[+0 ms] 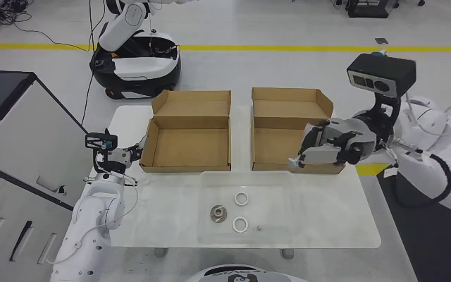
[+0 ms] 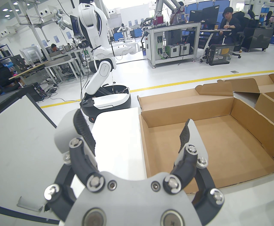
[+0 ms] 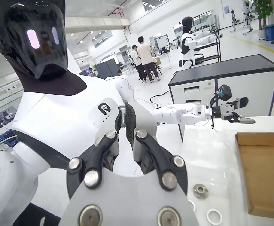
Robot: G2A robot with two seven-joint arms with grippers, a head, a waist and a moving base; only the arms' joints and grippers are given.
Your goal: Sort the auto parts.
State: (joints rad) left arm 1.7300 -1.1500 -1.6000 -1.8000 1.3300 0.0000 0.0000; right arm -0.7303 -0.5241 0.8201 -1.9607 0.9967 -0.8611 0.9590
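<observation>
right gripper [image 3: 124, 113] clamps a small bolt [image 3: 122, 119] by its threads, likely stiff, light, slip-prone; left gripper [image 2: 132, 122] spread wide, empty.

Robotics lab: humanoid robots [image 2: 96, 42], workbenches [image 2: 175, 40]

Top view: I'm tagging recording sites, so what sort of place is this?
Probably a robotics lab or test hall: another white robot stands beyond the table, a yellow floor line runs behind it, and monitor desks line the background.

The left gripper [image 2: 133, 123] gapes wide; the right gripper's [image 3: 124, 113] fingers [image 3: 131, 122] pinch a bolt [image 3: 122, 118].
</observation>
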